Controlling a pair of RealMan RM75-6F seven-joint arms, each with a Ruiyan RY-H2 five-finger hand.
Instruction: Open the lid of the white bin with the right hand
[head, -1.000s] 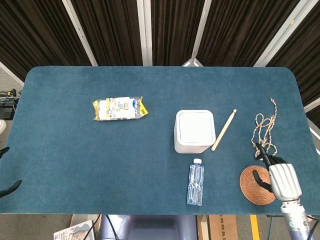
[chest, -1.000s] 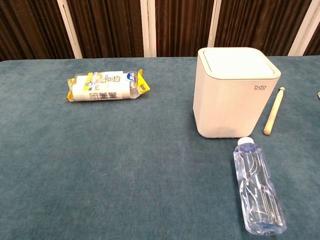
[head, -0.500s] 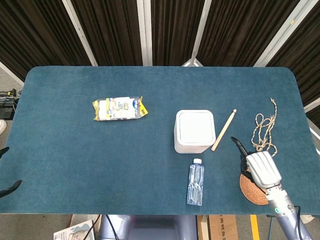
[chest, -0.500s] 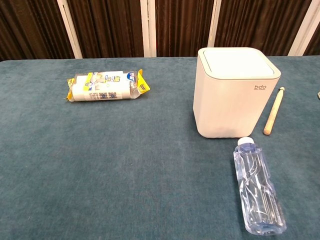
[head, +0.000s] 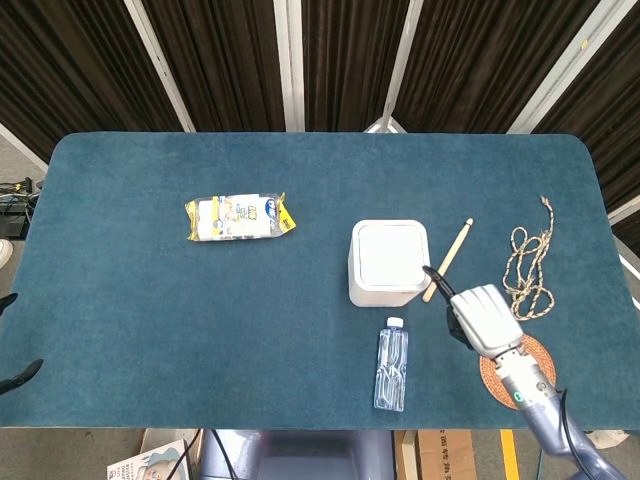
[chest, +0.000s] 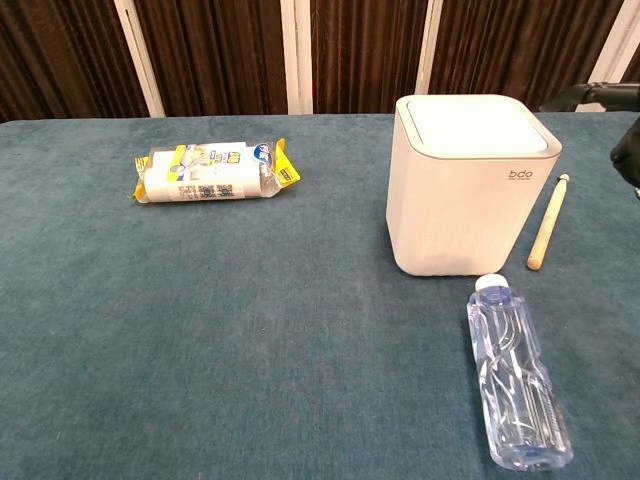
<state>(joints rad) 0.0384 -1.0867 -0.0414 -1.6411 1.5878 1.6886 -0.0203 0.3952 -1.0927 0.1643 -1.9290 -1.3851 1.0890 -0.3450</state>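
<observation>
Head view: right hand (head: 483, 318) beside white bin (head: 388, 262); lid (head: 389, 252) closed

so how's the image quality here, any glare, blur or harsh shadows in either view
Head view: even, soft light, only faint shadows beside the white bin; right hand looks sharp, no obvious motion blur. Chest view: also evenly lit, bin and its logo crisp, mild highlights on the water bottle; the right hand is cut off at the right edge, dark and hard to read.
</observation>
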